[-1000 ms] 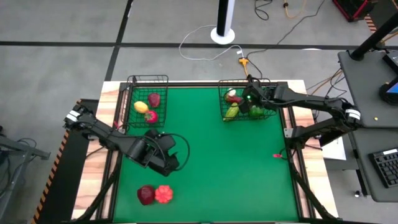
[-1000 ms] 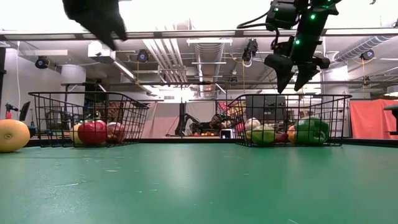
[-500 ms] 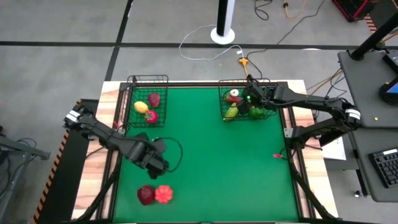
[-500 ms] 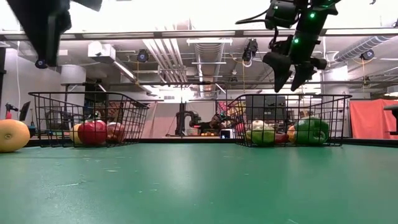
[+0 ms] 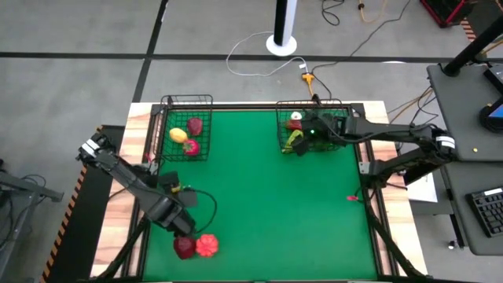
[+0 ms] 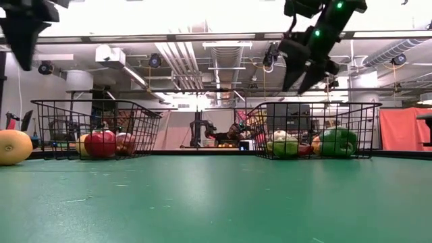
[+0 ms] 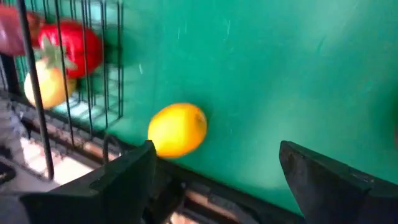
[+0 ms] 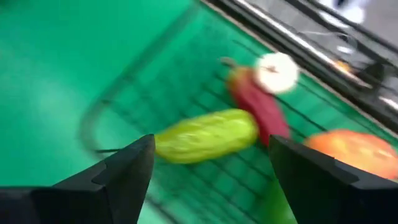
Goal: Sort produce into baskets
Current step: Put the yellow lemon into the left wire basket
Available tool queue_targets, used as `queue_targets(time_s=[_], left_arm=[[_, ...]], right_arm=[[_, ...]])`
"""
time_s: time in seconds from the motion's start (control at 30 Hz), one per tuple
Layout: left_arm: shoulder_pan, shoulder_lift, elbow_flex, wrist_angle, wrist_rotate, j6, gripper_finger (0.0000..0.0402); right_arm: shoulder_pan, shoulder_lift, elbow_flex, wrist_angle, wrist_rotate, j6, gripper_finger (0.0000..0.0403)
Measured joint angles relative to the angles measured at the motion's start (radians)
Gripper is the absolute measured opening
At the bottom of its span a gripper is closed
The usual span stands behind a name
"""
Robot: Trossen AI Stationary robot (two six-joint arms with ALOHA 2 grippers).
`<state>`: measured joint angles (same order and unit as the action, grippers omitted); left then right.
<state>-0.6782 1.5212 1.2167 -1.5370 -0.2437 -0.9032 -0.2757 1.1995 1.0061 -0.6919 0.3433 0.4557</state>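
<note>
My left gripper [image 5: 181, 226] [image 7: 214, 180] hangs open over the mat's near left, by a yellow lemon-like piece and well to the far side of a dark maroon piece [image 5: 184, 248] and a red piece [image 5: 207, 245], touching nothing. The yellow lemon-like piece [image 7: 177, 129] [image 6: 13, 146] lies on the mat by the left edge. The left basket [image 5: 187, 126] holds yellow, red and maroon pieces. My right gripper [image 5: 300, 144] [image 8: 208, 180] hangs open above the right basket [image 5: 310, 126], over a green piece [image 8: 208, 134], a red one [image 8: 258, 102], a white one [image 8: 277, 71] and an orange one [image 8: 348, 149].
Both wire baskets stand at the mat's far edge, one left and one right. The green mat [image 5: 275, 204] lies bare between them and over its near right half. Wooden strips and black frame rails border the mat on the left and right.
My left gripper has swung from the mat's middle left toward the near and left edges, sinking a little and rolling, and now hangs by the yellow lemon-like piece. My right gripper has shifted slightly toward the near edge over the right basket and tipped.
</note>
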Motion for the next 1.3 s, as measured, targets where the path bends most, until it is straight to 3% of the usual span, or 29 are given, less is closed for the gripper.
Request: queue_targets(time_s=[0.13,0.33,0.5,0.67,0.83,0.97,1.1,1.3], left_arm=[[-0.028,-0.004,-0.017,0.001,-0.012,-0.062,0.0320],[-0.084,-0.049,-0.019,0.000,-0.151,-0.122,0.0319],[-0.114,-0.113,-0.059,-0.015,-0.146,-0.182,0.0308],[-0.111,-0.147,-0.112,-0.017,-0.066,-0.225,0.0295],[-0.110,-0.112,-0.155,0.003,-0.039,0.032,0.0293],[-0.111,-0.063,-0.174,0.017,-0.017,0.131,0.0293],[-0.109,-0.043,-0.217,0.035,-0.019,0.164,0.0293],[-0.094,-0.111,-0.341,0.149,-0.008,0.167,0.0284]], right_arm=[[0.088,0.011,0.000,0.150,-0.068,-0.040,0.0299],[0.230,0.082,0.000,0.438,-0.116,-0.134,0.0297],[0.300,0.175,0.043,0.540,-0.115,-0.179,0.0292],[0.335,0.288,0.147,0.518,-0.116,-0.210,0.0291],[0.339,0.378,0.283,0.413,-0.116,-0.263,0.0294],[0.340,0.434,0.370,0.310,-0.115,-0.293,0.0293],[0.341,0.453,0.397,0.282,-0.116,-0.310,0.0293],[0.339,0.446,0.393,0.271,-0.116,-0.318,0.0301]])
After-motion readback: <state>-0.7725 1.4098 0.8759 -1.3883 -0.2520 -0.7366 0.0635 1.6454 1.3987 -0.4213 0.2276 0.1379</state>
